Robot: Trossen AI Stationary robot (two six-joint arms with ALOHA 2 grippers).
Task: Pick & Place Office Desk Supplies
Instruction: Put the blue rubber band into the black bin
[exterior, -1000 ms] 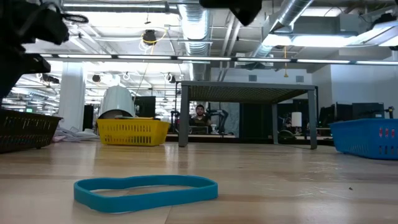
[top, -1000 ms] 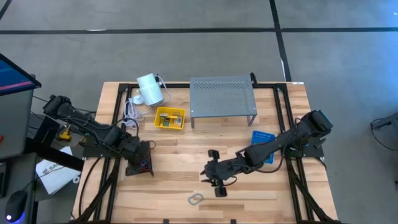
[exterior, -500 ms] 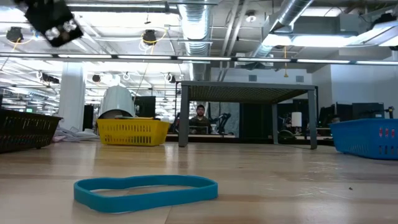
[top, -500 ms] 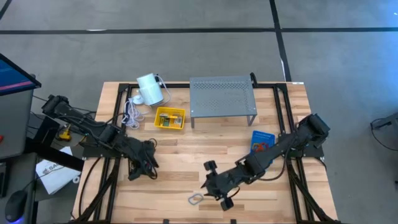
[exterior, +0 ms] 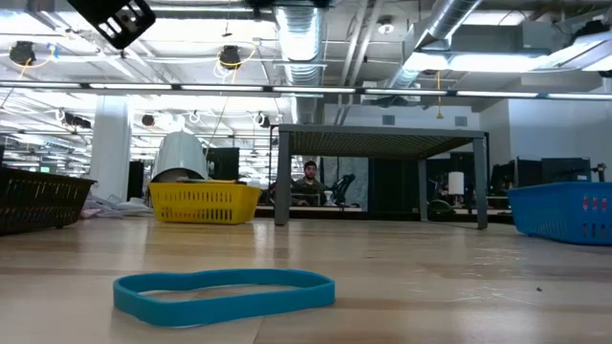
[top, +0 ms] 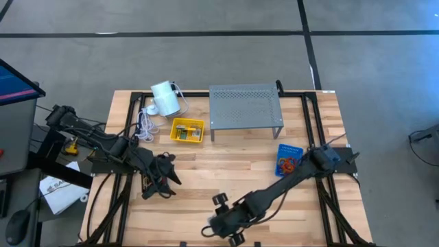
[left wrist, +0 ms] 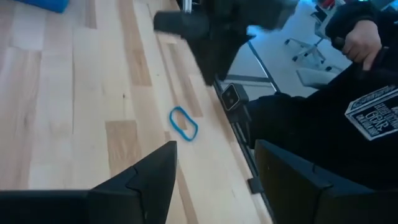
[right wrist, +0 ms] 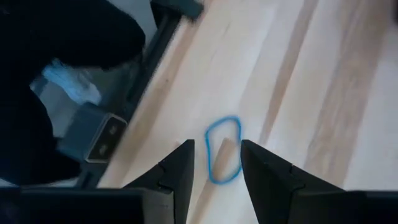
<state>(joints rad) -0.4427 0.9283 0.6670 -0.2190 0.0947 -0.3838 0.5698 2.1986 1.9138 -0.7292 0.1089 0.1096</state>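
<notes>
A blue rubber band point(exterior: 225, 291) lies flat on the wooden table near its front edge. My right gripper point(right wrist: 214, 168) hangs open just over it, pointing steeply down. The band point(right wrist: 224, 149) shows between and just beyond the two fingertips, and I see no touch. In the high view this gripper point(top: 219, 228) hides the band. My left gripper point(top: 164, 180) stands open and raised over the table's left part, with nothing between its fingers point(left wrist: 143, 180). In the left wrist view the band point(left wrist: 183, 123) lies farther off.
A yellow basket point(top: 186, 130) and a white cylinder with cord point(top: 164, 98) stand at the far left. A grey perforated shelf point(top: 245, 106) is at the far middle and a blue basket point(top: 289, 156) holding bands at the right. A person point(left wrist: 336, 112) sits by the front edge.
My right gripper has swept toward the table's near edge and a little left, tipping further down, and now stands over the blue band. My left gripper has risen and tipped up toward level. The band has not moved.
</notes>
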